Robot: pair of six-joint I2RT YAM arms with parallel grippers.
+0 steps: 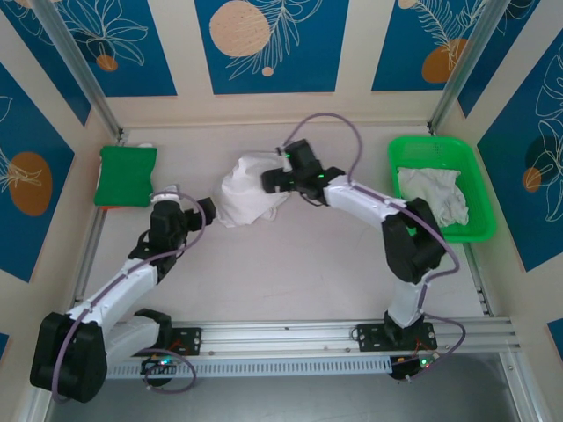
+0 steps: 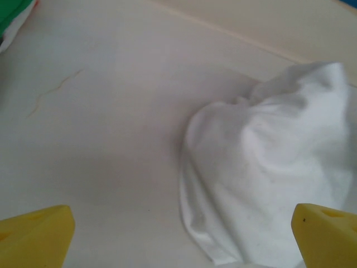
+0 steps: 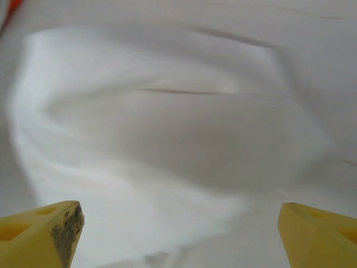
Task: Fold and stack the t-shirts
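A pale, flat table (image 1: 308, 264) was seen spread across the middle of the overhead frame. Just above its centre a crumpled white cotton t-shirt (image 1: 244, 195) was heaped in a loose mound, unfolded. In the left wrist view the same mound (image 2: 268, 178) was found at the right of the frame, and in the right wrist view its soft folds (image 3: 167, 139) were spread from edge to edge. At the right of the overhead frame a bright green plastic tray (image 1: 400, 154) was set, and a second white t-shirt (image 1: 435, 195) was bunched inside it. In the upper left a stack of folded t-shirts, a green one on top, was laid near the wall. The right gripper (image 1: 271, 181) (image 3: 178, 234) was held at the mound's upper right edge, its yellow fingertips (image 3: 44, 231) spread wide with nothing clasped between them. The left gripper (image 1: 208, 209) (image 2: 178, 234) was placed just beside the mound's left edge, likewise spread fully and left empty.
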